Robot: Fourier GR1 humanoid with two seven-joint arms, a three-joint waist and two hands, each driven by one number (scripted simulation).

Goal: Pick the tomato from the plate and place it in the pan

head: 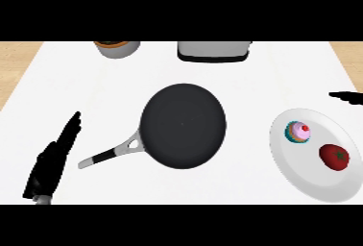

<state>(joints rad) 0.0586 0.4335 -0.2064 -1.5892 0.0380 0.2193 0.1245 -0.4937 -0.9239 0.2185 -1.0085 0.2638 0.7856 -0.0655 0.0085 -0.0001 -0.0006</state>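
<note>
Left robot hand (pixel 53 158) lies spread; right robot hand (pixel 349 97) unclear beside unlabelled plate (pixel 297 173) with tomato (pixel 334 156).

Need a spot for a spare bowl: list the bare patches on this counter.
Bare: between the pan and the plate; the near strip below the pan's handle; the far-left area between the left robot hand and the cup. Crowded: the plate, holding tomato and cupcake.
</note>
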